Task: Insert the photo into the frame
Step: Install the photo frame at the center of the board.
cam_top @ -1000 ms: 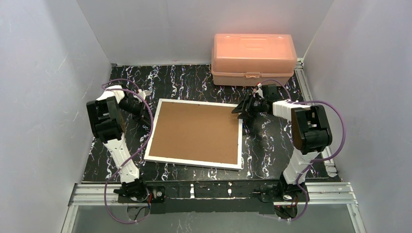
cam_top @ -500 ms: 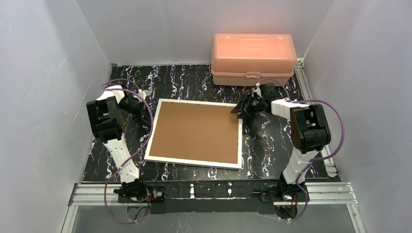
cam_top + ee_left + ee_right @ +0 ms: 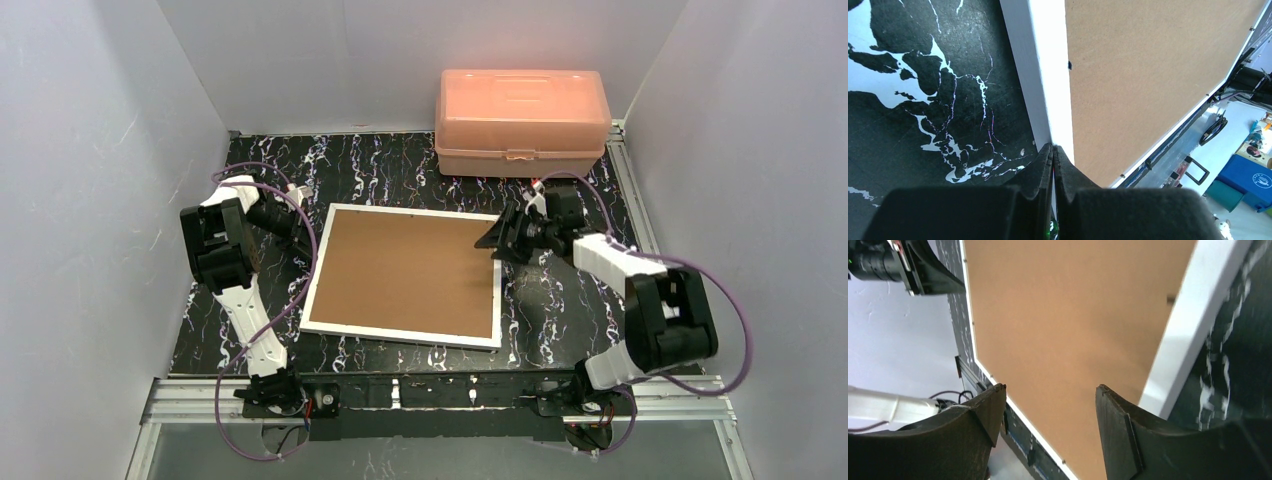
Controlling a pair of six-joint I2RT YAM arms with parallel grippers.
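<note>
The frame [image 3: 400, 335] lies face down in the middle of the table, its brown back board [image 3: 405, 275] up inside a thin white rim. The photo is not in view. My left gripper [image 3: 300, 232] is shut, its tips against the frame's left white rim [image 3: 1048, 75] in the left wrist view [image 3: 1053, 146]. My right gripper [image 3: 497, 240] is open and empty, hovering over the frame's far right corner; the right wrist view [image 3: 1050, 387] shows the board [image 3: 1073, 315] between its fingers and the white rim [image 3: 1193, 330] to their right.
A pink plastic box [image 3: 521, 120] stands closed at the back right, just behind my right gripper. The table [image 3: 380, 165] is black marble-patterned, walled by white panels on three sides. A metal rail [image 3: 440, 395] runs along the near edge.
My right arm has risen and swung its elbow outward toward the near right; its open gripper moved slightly nearer along the frame's right corner. The left arm and frame have barely moved.
</note>
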